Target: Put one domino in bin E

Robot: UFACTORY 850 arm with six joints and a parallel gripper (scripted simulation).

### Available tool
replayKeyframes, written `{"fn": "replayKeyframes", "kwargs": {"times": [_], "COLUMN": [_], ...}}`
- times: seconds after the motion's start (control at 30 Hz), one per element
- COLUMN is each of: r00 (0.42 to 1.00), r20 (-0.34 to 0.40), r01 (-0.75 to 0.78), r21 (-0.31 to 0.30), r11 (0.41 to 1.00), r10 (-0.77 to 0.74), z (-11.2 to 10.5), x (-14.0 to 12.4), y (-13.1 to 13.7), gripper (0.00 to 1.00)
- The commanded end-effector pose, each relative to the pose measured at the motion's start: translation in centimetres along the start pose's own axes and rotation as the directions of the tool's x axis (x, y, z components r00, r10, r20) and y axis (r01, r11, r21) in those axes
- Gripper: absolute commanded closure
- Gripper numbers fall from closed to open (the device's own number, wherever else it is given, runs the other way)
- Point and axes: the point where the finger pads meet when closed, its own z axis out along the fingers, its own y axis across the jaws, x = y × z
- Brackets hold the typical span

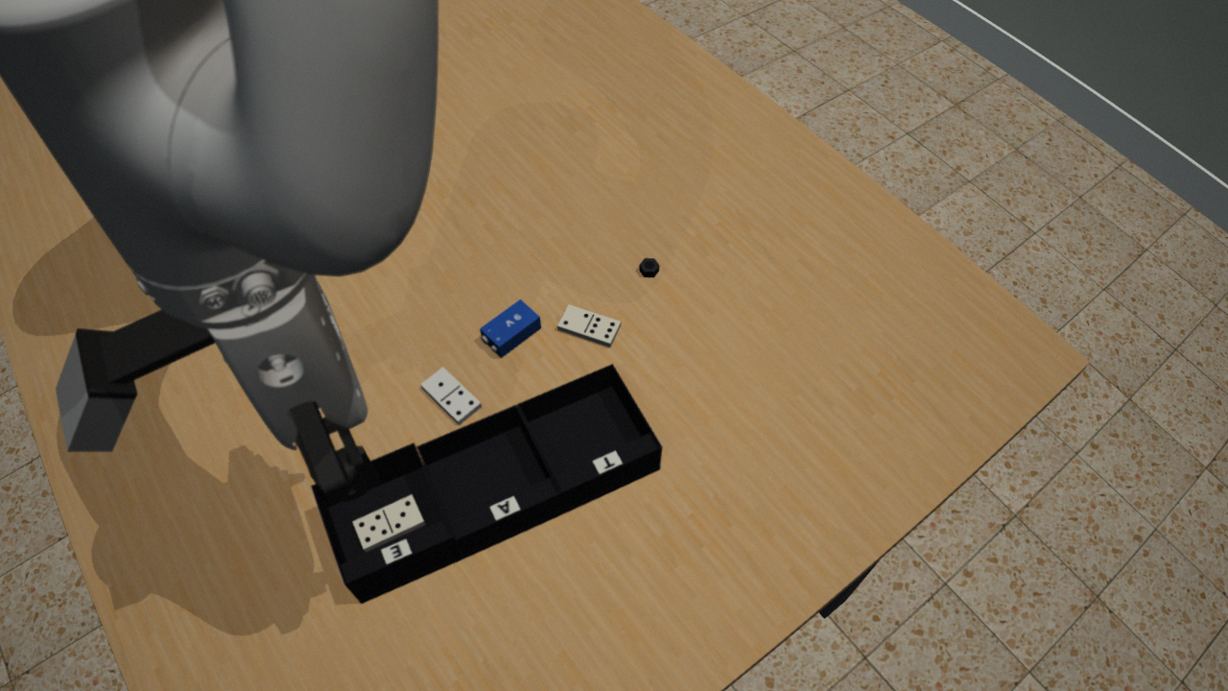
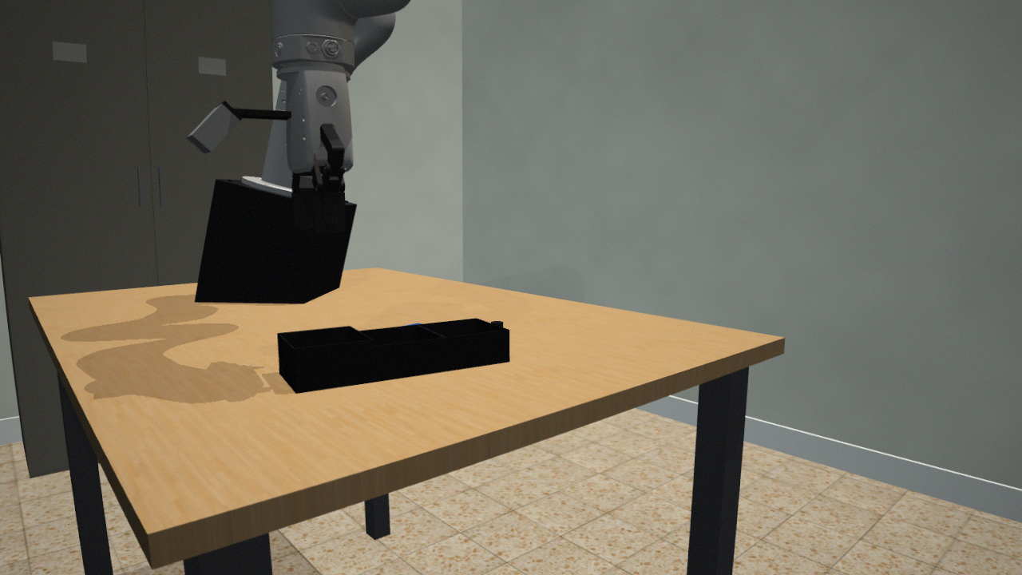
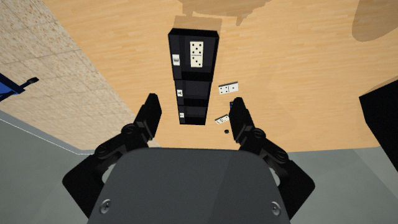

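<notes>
A white domino (image 1: 388, 520) lies flat inside the compartment marked E (image 1: 395, 551) of the black three-part bin (image 1: 493, 479); it also shows in the wrist view (image 3: 196, 54). Two more dominoes lie on the table, one just behind the bin (image 1: 450, 394) and one farther right (image 1: 589, 324). My gripper (image 3: 196, 104) is open and empty, raised well above the bin, as the side view (image 2: 320, 207) shows. In the top view the fingers (image 1: 330, 455) appear over the back edge of the E compartment.
A blue 9V battery (image 1: 509, 326) lies between the two table dominoes. A small black nut (image 1: 649, 267) lies farther back. Compartments A (image 1: 505, 509) and T (image 1: 606, 463) hold nothing. The arm's black base block (image 2: 271, 243) stands at the table's far left.
</notes>
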Motion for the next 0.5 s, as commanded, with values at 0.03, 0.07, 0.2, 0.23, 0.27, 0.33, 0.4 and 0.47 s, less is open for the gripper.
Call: {"fn": "replayKeyframes", "kwargs": {"times": [0.03, 0.07, 0.2, 0.23, 0.27, 0.33, 0.4, 0.47], "r00": [1.000, 1.000, 1.000, 1.000, 1.000, 1.000, 1.000, 1.000], "r20": [-0.001, -0.001, -0.001, -0.001, -0.001, -0.001, -0.001, -0.001], "r01": [0.000, 0.000, 0.000, 0.000, 0.000, 0.000, 0.000, 0.000], "r21": [0.001, 0.001, 0.001, 0.001, 0.001, 0.001, 0.001, 0.001], "r11": [1.000, 1.000, 1.000, 1.000, 1.000, 1.000, 1.000, 1.000], "r10": [0.000, 0.000, 0.000, 0.000, 0.000, 0.000, 0.000, 0.000], "z": [-1.9, -1.9, -3.5, -3.9, -4.3, -5.0, -5.1, -5.1], "x": [0.0, 0.0, 0.0, 0.0, 0.0, 0.0, 0.0, 0.0], "y": [-0.1, -0.1, -0.1, -0.1, -0.1, -0.1, -0.1, -0.1], "gripper": [0.00, 0.00, 0.00, 0.00, 0.00, 0.00, 0.00, 0.00]}}
